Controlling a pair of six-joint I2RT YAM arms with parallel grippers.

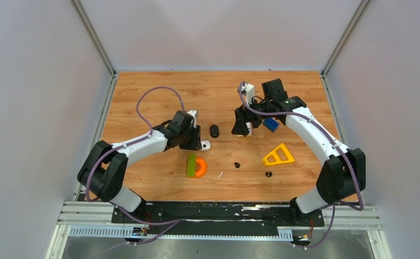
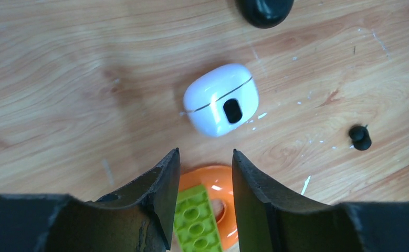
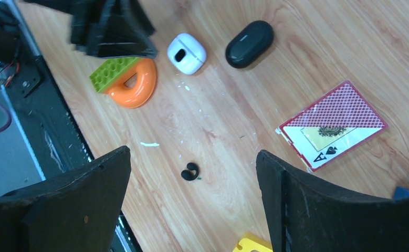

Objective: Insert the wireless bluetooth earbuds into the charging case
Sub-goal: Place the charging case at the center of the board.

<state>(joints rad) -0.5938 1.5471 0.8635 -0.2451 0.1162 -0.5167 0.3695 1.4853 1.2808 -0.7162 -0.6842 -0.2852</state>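
Landmark: we place everything from the white charging case (image 2: 221, 100), which lies on the table (image 1: 159, 91) with its lid down and its seam showing.
Left gripper (image 2: 205, 157): its jaws stand a modest gap apart with nothing between them. It hovers just to the left of the white charging case. We judge that it is there to steady or open that case.
Right gripper (image 3: 192, 155): its fingers are spread wide and empty. It hangs well to the right of the white charging case, over the table, and we read this as lining up a pick.
Nearer black earbud (image 1: 237, 164): it lies loose on the wood, right of the white charging case and toward the arm bases.
Farther black earbud (image 1: 268, 174): it lies loose, further right along the same line.
White earbuds: we see none, and we cannot tell whether the shut case holds them.
Black charging case (image 1: 214, 130): it is closed, just beyond the white charging case.
Bystanders: the orange ring (image 2: 207, 176) and green brick (image 2: 194, 220) sit just on the arm-base side of the white charging case. The playing card (image 3: 333, 123), yellow triangle (image 1: 279, 155) and blue block (image 1: 271, 124) lie well to its right.
Caution: in our judgement a lid must be raised before any bud goes in.
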